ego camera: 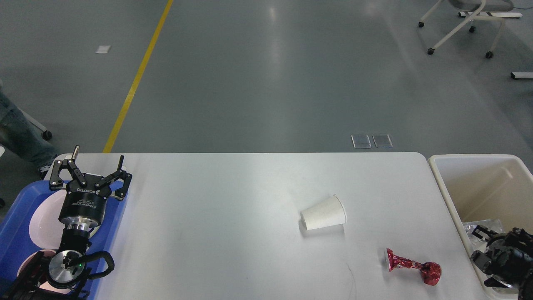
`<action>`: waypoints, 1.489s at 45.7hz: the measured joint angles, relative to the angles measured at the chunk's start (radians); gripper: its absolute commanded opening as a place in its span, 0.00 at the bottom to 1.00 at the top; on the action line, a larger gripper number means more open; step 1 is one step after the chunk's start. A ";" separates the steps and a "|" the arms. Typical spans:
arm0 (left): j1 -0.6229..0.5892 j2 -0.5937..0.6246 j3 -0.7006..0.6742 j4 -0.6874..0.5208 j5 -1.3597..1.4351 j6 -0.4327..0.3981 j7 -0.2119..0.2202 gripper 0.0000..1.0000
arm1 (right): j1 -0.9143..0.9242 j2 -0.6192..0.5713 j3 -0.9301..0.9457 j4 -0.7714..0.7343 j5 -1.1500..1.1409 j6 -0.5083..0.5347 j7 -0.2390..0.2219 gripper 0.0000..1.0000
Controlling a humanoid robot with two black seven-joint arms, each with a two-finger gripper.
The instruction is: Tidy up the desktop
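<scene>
A smooth, matte white desktop [233, 216] with rounded corners fills the lower half of the head view, flanked by a blue tray [12, 233] at its left end and a cream plastic bin [441, 179] at its right. On the desktop, a white paper cup [324, 213] lies tipped on its side, its wider rim toward the right. Nearer the front edge and to the cup's right rests a crumpled red foil wrapper [412, 266], twisted thin in the middle and shiny. The tray holds pale round dishes [41, 221], partly hidden behind the arm. Inside the bin sits crinkled silvery foil [479, 227]. The left gripper [92, 177] hangs over the tray's far edge, its black fingers spread wide and empty. The right gripper [485, 246] sits low in the bin, dark and bunched; whether it is parted or closed cannot be told.
</scene>
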 measured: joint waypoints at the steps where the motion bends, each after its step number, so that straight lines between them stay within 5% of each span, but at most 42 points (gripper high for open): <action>1: 0.000 0.000 0.000 0.000 0.000 0.000 0.000 0.97 | 0.000 -0.002 0.000 0.003 -0.001 0.001 0.000 1.00; 11: 0.000 0.000 0.000 0.000 0.000 0.000 0.000 0.97 | 0.049 -0.030 -0.010 0.064 -0.002 0.044 0.001 1.00; 24: 0.000 0.000 0.000 0.000 0.000 0.000 0.000 0.97 | 0.425 -0.194 -0.024 0.402 -0.175 0.242 -0.001 1.00; 39: -0.001 0.000 0.000 0.000 0.000 0.000 0.000 0.97 | 0.919 -0.155 -0.152 0.593 -0.243 0.782 -0.010 1.00; 46: -0.001 0.000 0.000 0.000 0.000 0.000 0.000 0.97 | 1.114 -0.131 -0.168 0.744 -0.239 0.934 -0.012 1.00; 68: 0.000 0.000 0.000 0.000 0.000 0.000 0.000 0.97 | 1.723 -0.029 -0.332 1.302 -0.095 1.007 -0.023 1.00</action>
